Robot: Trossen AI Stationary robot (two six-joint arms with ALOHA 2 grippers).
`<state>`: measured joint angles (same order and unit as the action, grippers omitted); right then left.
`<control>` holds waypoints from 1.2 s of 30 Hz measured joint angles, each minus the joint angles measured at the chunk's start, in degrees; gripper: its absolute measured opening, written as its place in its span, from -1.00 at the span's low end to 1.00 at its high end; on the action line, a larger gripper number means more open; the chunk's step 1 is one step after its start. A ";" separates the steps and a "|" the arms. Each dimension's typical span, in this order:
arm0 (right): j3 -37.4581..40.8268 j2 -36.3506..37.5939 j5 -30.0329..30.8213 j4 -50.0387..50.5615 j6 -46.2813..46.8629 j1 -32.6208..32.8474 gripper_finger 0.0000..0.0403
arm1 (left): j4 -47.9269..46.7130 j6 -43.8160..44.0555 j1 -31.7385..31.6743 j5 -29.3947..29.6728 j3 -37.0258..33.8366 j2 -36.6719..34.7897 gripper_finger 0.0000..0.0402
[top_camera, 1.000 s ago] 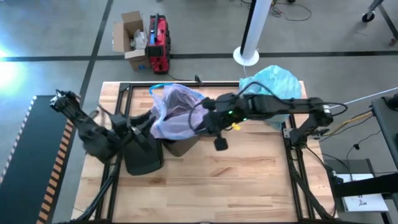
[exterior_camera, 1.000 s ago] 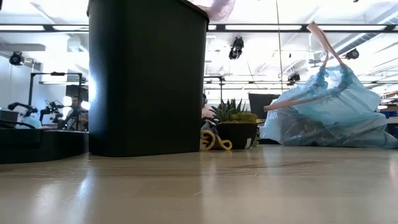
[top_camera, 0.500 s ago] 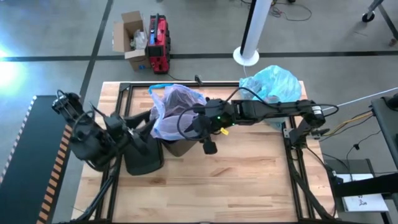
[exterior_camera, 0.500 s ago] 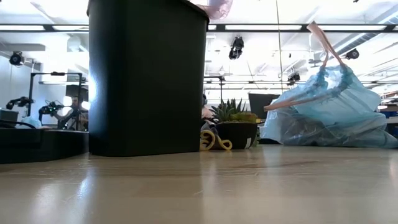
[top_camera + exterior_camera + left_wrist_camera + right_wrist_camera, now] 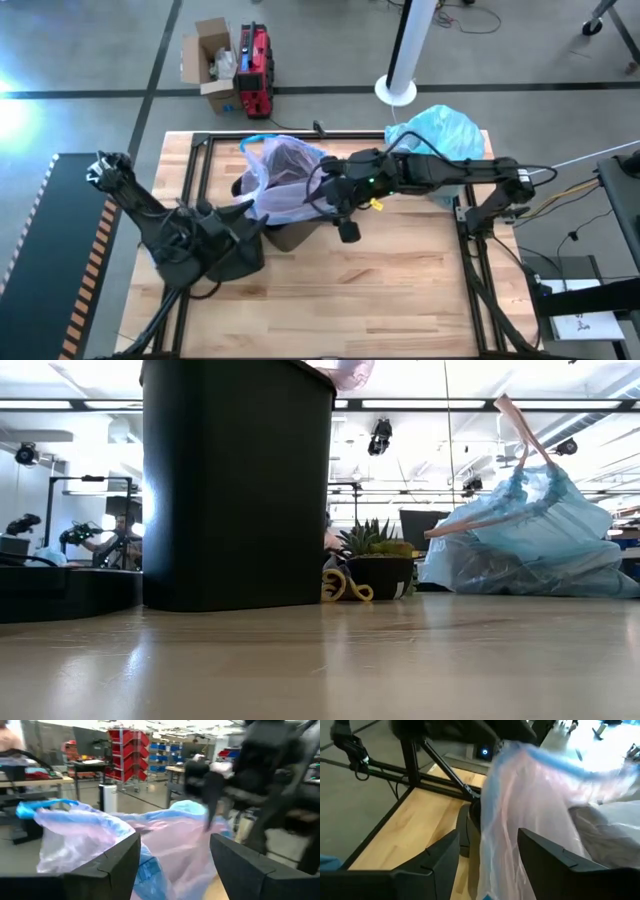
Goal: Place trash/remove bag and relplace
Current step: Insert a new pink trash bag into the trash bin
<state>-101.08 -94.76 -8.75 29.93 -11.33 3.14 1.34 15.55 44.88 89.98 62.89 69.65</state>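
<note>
Both grippers about half open: right gripper [image 5: 487,862] facing pinkish-lilac bag [image 5: 283,180]; left gripper [image 5: 172,870] facing it opposite; blue-teal bag [image 5: 440,135] sitting behind right arm

A grey floor [image 5: 90,45] surrounds the wooden table [image 5: 400,300]; a cardboard box [image 5: 208,62], red case [image 5: 256,68] and white pole [image 5: 412,40] stand behind.

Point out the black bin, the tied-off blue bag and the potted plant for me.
black bin [image 5: 235,485], low view, on its front wall.
blue bag [image 5: 535,545], low view, on its bulging middle.
potted plant [image 5: 380,575], low view, on its dark pot.
</note>
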 joint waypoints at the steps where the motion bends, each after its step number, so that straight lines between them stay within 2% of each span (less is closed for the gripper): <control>1: 0.00 0.58 0.02 0.31 0.00 0.15 -0.07 | 0.09 0.01 -0.75 0.04 -0.98 -0.27 0.11; 11: -0.02 4.71 1.29 0.75 0.96 2.84 -0.07 | -0.02 0.00 -9.28 -0.21 -7.49 -1.49 -0.15; 16: -0.02 4.76 1.44 1.51 2.38 3.15 -0.08 | 0.02 0.04 -13.42 -4.93 -8.35 -1.70 -0.40; 18: -0.02 4.76 1.46 1.74 2.44 3.23 -0.07 | 0.02 0.04 -13.96 -8.14 -8.39 -1.77 -0.52; 21: -0.02 4.76 1.45 2.73 2.81 3.37 -0.07 | -1.19 0.02 -13.66 -9.74 -7.86 -2.22 -0.72; 25: -0.02 4.76 1.44 3.67 2.82 3.39 -0.08 | -10.12 0.09 -11.55 -10.03 -3.90 -3.47 -0.96; 30: -0.02 4.74 1.49 4.09 2.82 3.39 -0.06 | -25.18 2.07 -8.46 -10.06 2.76 -4.96 -0.94; 33: -0.02 4.74 3.60 3.88 2.82 3.39 -0.06 | -37.17 10.16 -7.34 -10.74 5.70 -5.71 -0.92; 36: -0.02 4.72 5.81 3.43 2.82 3.36 -0.06 | -49.35 22.60 -7.21 -18.85 7.71 -6.20 -0.91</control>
<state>-101.10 -90.04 -2.94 33.36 -8.51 6.50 -48.01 38.15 37.67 71.12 70.61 63.45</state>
